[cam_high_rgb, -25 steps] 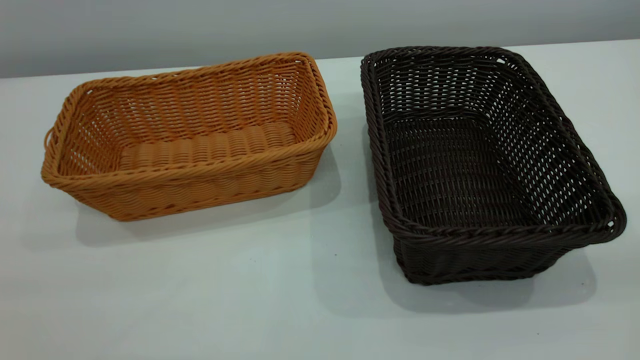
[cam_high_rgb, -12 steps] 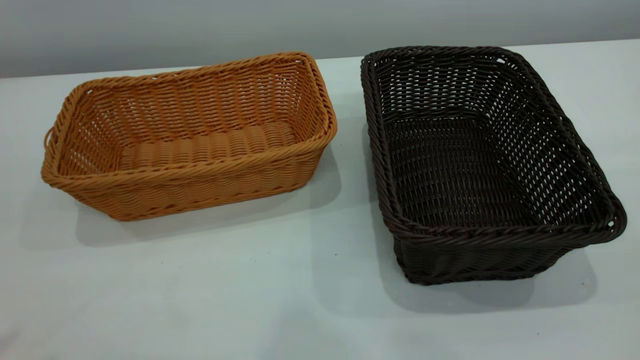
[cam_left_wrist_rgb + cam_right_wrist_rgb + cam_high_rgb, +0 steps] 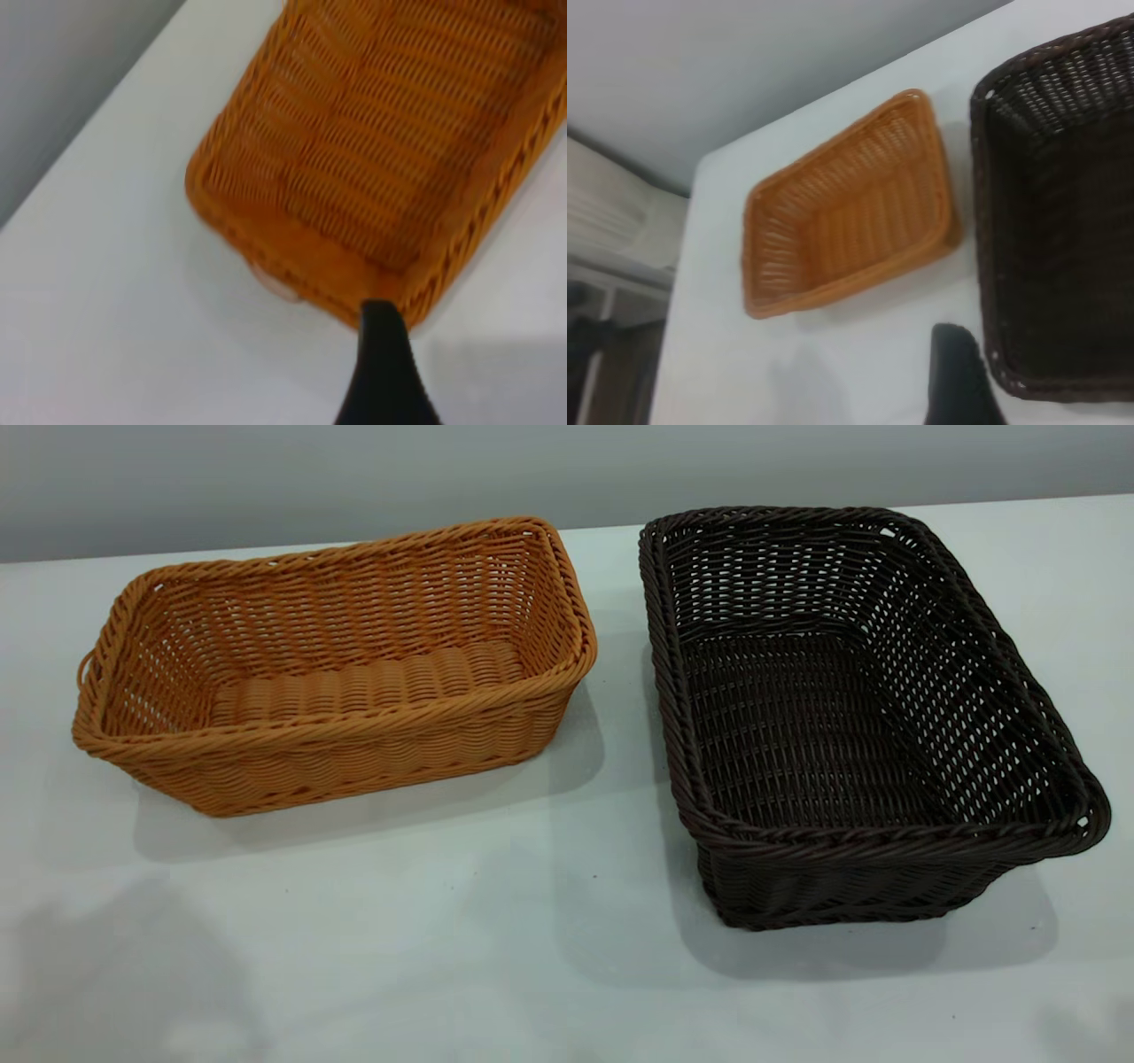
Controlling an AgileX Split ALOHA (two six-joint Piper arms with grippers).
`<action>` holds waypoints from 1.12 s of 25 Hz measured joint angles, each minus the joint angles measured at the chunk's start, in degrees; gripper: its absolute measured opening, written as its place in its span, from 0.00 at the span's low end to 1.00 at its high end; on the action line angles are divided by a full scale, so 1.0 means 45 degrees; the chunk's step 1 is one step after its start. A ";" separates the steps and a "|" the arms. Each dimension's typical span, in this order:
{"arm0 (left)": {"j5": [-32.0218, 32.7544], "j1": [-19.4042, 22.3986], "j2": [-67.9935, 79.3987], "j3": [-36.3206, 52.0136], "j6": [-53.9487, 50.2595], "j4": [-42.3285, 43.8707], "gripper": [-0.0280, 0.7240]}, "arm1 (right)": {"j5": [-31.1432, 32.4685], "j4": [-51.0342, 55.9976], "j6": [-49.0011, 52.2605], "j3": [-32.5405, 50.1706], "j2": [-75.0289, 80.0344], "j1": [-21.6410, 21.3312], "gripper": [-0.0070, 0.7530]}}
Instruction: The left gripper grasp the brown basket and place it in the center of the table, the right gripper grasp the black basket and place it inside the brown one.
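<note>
The brown basket (image 3: 337,664) stands on the white table (image 3: 496,921) at the left, empty. The black basket (image 3: 850,708) stands at the right, empty, a small gap between them. Neither gripper shows in the exterior view. In the left wrist view, a black part of my left gripper (image 3: 383,354) hangs above the table just off a corner of the brown basket (image 3: 381,133), not touching it. In the right wrist view, a black part of my right gripper (image 3: 957,372) hovers above the table beside the black basket's (image 3: 1063,221) rim; the brown basket (image 3: 850,212) lies farther off.
A grey wall (image 3: 532,469) runs behind the table's far edge. Bare tabletop lies in front of both baskets. The right wrist view shows the table's side edge and shelving (image 3: 611,266) beyond it.
Both baskets have stayed put. A soft shadow has spread over the table's front left corner, and a fainter one at the front right.
</note>
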 joint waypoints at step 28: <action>-0.2662 -0.3528 0.4431 -0.0110 0.0583 0.0059 0.61 | -0.2333 0.3520 0.5270 0.4599 0.0768 0.0000 0.54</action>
